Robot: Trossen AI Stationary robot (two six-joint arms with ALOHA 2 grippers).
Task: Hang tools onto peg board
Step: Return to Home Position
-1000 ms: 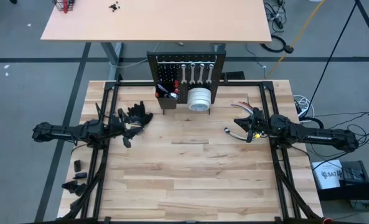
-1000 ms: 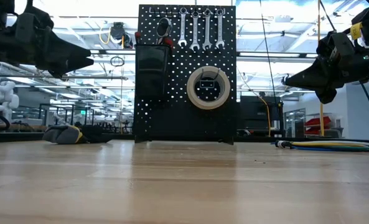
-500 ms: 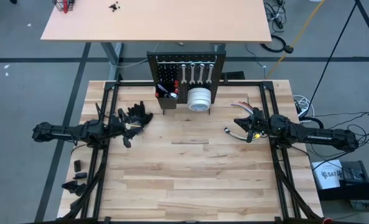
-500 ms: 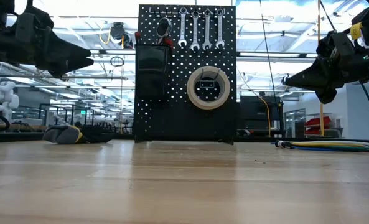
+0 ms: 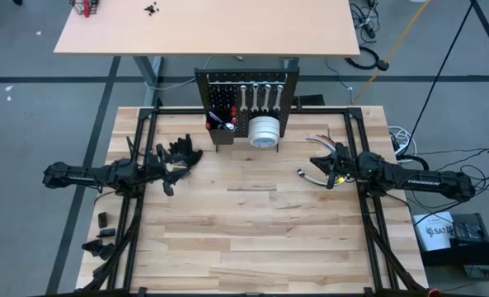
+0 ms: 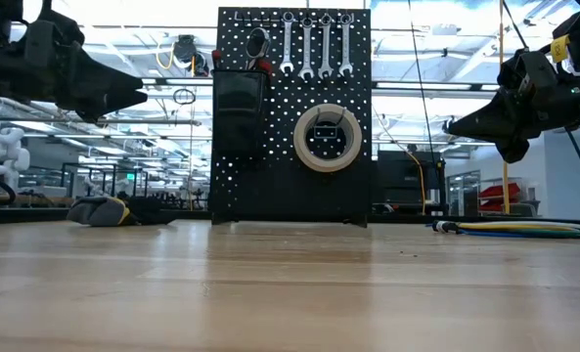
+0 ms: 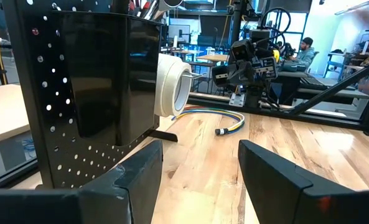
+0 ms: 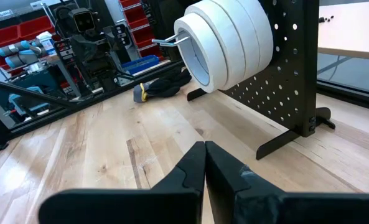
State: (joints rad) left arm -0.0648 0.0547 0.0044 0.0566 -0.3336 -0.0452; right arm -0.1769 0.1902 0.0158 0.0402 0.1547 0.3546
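Observation:
The black peg board [image 5: 246, 103] stands upright at the table's far edge. Silver wrenches [image 6: 316, 44] hang along its top. The white tape rolls [image 8: 228, 40] sit on a wire hook. Red- and black-handled screwdrivers [image 5: 219, 120] stick up from the black bin [image 6: 239, 108]. My left gripper [image 7: 200, 168] hovers open over the left side of the table, pointing at the board's bin side. My right gripper [image 8: 204, 155] hovers shut over the right side, pointing at the tape rolls. Neither holds anything.
Black gloves [image 5: 178, 153] lie on the table by the left gripper. Thin curved cables [image 5: 318, 157] lie near the right gripper. The wooden tabletop [image 5: 252, 239] stretches bare toward the near edge. A tan table [image 5: 211, 25] stands behind the board.

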